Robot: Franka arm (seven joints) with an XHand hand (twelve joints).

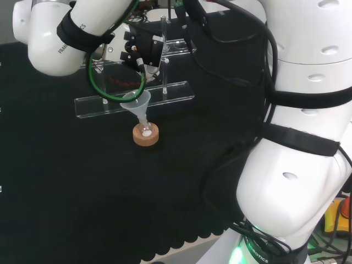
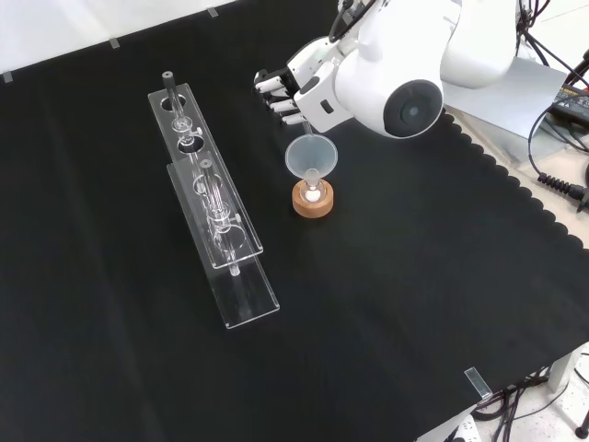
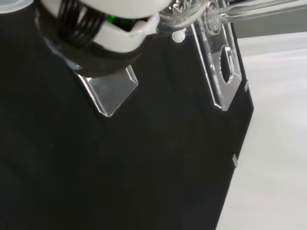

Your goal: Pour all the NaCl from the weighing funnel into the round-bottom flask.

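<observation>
Hand, head view: black with white details, it sits above and just behind the funnel. Whether its fingers close on the funnel's rim cannot be told from here. The funnel stands tilted with its stem down in the neck of the round-bottom flask, which rests in a cork ring on the worktop. White powder shows at the flask's bottom. A clear rack stands just behind.

Front view: the fingers appear curled, beside and above the funnel's far rim; contact with the funnel is not confirmed, as the arm's white link covers the palm. The funnel's cone faces the camera and looks empty of powder, though this is hard to judge through clear ware. A white patch glows in the flask within its cork stand. The rack lies well to the left, carrying glass pieces.

Wrist view: the rack's end plates and black cloth are seen, along with a blurred white and black part of the hand; only part of the funnel's pale rim shows, at the top left corner.

Assessment: the funnel is judged light, thin-walled, smooth and liable to slip; the flask is fragile and only seated loosely in its ring, so a sideways pull on the stem could tip it. Best hold is a pinch at the funnel's upper rim, lifting straight up along the neck.
</observation>
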